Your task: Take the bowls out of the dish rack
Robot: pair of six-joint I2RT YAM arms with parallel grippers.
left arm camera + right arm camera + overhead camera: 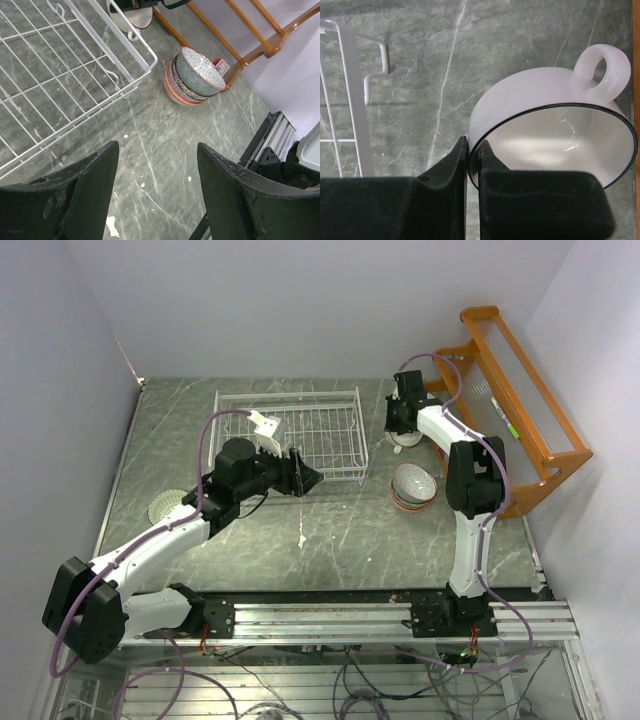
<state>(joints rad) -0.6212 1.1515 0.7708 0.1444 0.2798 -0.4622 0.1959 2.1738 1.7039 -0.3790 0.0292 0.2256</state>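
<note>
Pinching the cream handled bowl by its thin rim just outside the dish rack, the right gripper holds something stiff, glossy, probably slippery and chippable, while the left gripper hangs spread apart.

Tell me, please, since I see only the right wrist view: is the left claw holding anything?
Observer: No. The left claw is open and empty, above the table beside the dish rack's corner.
Operator: Where are the unloaded bowls?
Observer: A stack of patterned bowls stands on the table beside the orange wooden shelf rack.
Operator: Is any bowl apart from that stack and the handled bowl in my right claw?
Observer: Yes, what looks like a grey bowl sits alone on the table, left of the left arm.
</note>
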